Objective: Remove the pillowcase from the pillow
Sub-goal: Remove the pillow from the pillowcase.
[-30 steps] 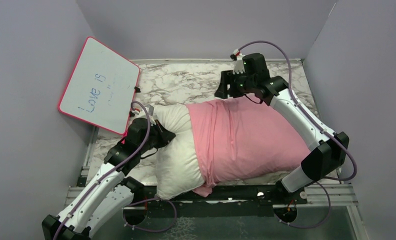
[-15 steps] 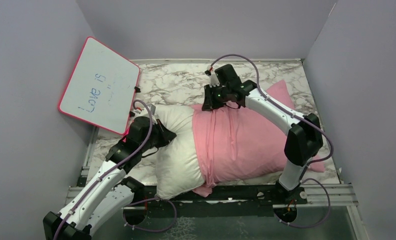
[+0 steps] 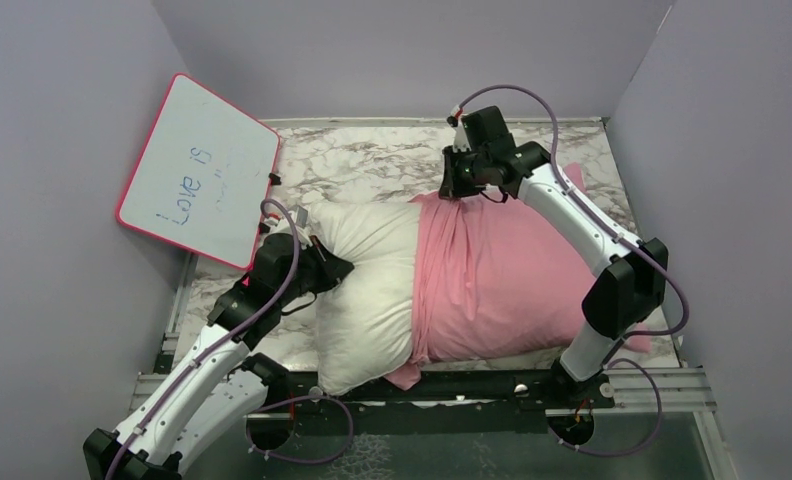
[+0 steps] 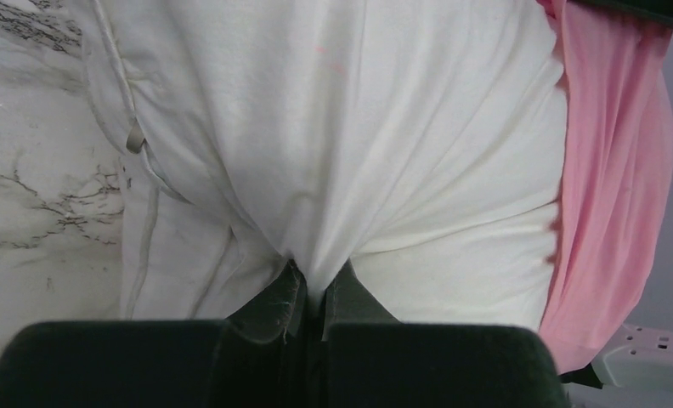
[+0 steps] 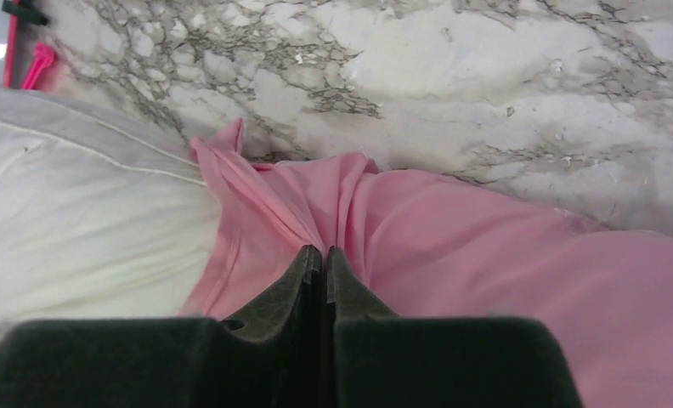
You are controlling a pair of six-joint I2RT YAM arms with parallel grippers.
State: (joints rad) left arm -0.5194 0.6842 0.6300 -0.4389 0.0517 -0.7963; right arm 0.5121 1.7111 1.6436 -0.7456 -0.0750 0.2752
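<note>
The white pillow (image 3: 367,290) lies across the table, its left part bare. The pink pillowcase (image 3: 502,280) covers the rest, from the middle to the right. My left gripper (image 3: 337,268) is shut on a pinch of the pillow's white fabric (image 4: 333,170) at its left end; the left gripper (image 4: 320,285) shows cloth drawn taut between its pads. My right gripper (image 3: 452,190) is at the far edge of the pillowcase's open hem, shut on a bunched fold of pink cloth (image 5: 316,204); the right gripper (image 5: 325,253) has the fold squeezed between its fingers.
A pink-framed whiteboard (image 3: 200,170) with blue writing leans against the left wall. Marble-patterned tabletop (image 3: 362,160) shows behind the pillow. Grey walls close in on the left, back and right. A corner of the pillowcase (image 3: 567,180) sticks up behind the right arm.
The right gripper came down onto the pillowcase's far hem, shut on it and pulled to the right; the hem has slid right, baring more white pillow. The left gripper has held still.
</note>
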